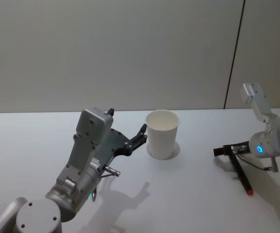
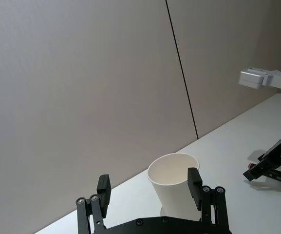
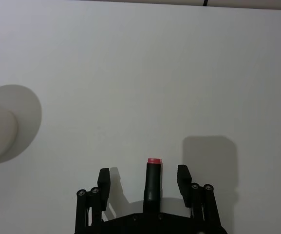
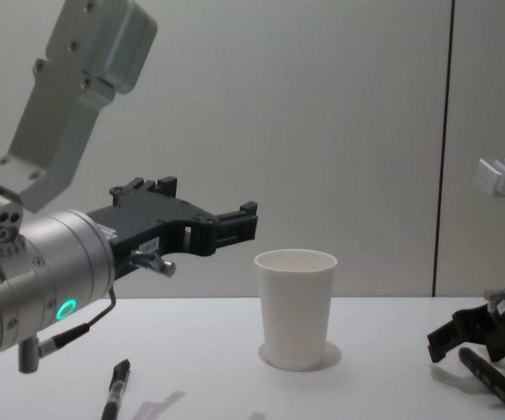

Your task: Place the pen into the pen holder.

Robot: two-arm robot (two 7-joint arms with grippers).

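The left hand (image 1: pixel 140 135), matte black with flat, squared fingers on a smooth grey arm, hovered at the 9 o'clock side of the pen holder (image 1: pixel 162 136), spread wide and empty, near its rim and apart from it. Beneath that arm a dark slim stick (image 4: pixel 116 391) lay on the smooth white worktop (image 1: pixel 38 141). The pen holder, a tapered white paper cup with a rolled rim, stood upright. At its 4 o'clock the pen (image 1: pixel 240 171), a round black barrel, lay flat with its red end toward 5 o'clock; the right hand (image 1: pixel 231 151) straddled its other end, fingers parted, not gripping it
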